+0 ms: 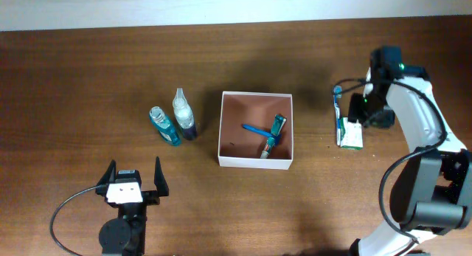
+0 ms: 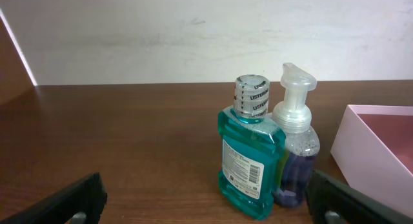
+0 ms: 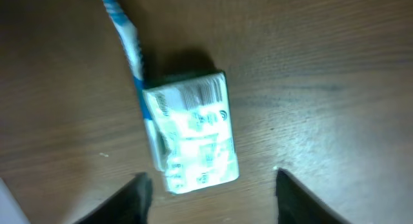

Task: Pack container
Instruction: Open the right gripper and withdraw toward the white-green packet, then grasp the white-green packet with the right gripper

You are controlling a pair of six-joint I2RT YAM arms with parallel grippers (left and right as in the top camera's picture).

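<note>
Container (image 1: pixel 254 162) at middle of surface (image 1: pixel 88 79), well apart from right end effector (image 3: pixel 218 197), spread above white packet (image 3: pixel 193 137) with toothbrush (image 3: pixel 129 46) alongside. Left end effector (image 1: pixel 134 173) spread wide, empty. Risk: closing on packet and toothbrush together, dropping one short of container.

**Toiletries standing and lying loose**

A teal mouthwash bottle (image 1: pixel 164 125) stands upright on the brown wooden bench (image 1: pixel 88 64), touching a clear pump bottle (image 1: pixel 184 114) holding purple liquid. Well apart to the right, a blue-and-white toothbrush (image 1: pixel 338 107) lies along the edge of a white-and-green packet (image 1: pixel 351 135).
</note>
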